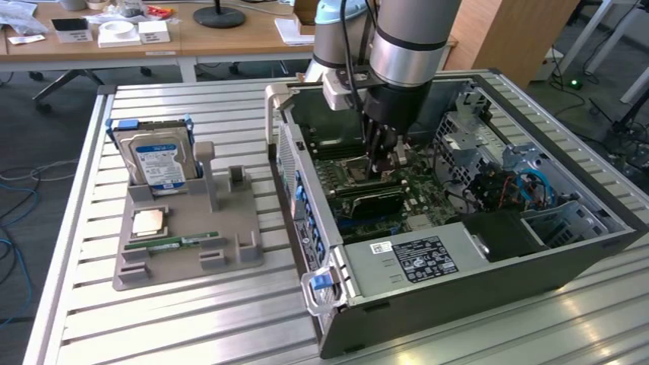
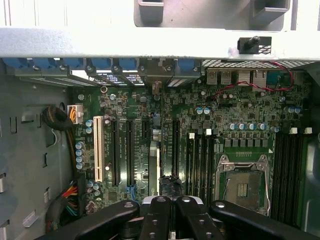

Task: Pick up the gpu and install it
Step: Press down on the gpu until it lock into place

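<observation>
- Toward the exterior view's left edge of the slatted metal table sits a grey holder stand
- A silver hard drive with a blue-white label stands upright in a slot at the stand's far corner
- A square processor chip lies flat on the stand near its left edge, and a narrow green memory stick lies flat just in front of it
- To the right of the stand, an open computer case takes up the middle and right of the table, with the motherboard exposed inside
- The arm reaches down into the case, and the gripper is low over the board with its fingers drawn together
- The gpu stands on its edge among the expansion slots, right under the fingertips, its black cooler facing the case's near wall; the fingers do not pinch its top edge; whether they touch it, I cannot tell
- The empty processor socket lies beside the gpu, with memory slots between them
- Blue cables run near the case's right wall
</observation>
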Tool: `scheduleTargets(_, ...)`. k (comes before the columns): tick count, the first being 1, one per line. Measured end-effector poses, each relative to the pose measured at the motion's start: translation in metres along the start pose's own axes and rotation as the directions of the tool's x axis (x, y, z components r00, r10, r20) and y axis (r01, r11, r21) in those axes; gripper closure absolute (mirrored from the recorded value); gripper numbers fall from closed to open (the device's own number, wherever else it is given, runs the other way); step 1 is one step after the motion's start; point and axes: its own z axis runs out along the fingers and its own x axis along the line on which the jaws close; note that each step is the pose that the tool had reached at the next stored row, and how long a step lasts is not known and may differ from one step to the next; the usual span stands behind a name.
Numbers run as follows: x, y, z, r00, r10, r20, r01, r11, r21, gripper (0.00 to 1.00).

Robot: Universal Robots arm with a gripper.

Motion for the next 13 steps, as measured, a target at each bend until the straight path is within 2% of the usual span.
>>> scheduleTargets(13,-0.0004,0.0002,0.0025,1.0000,0.000,0.0001,0.000,1.0000,0.0001,0.89)
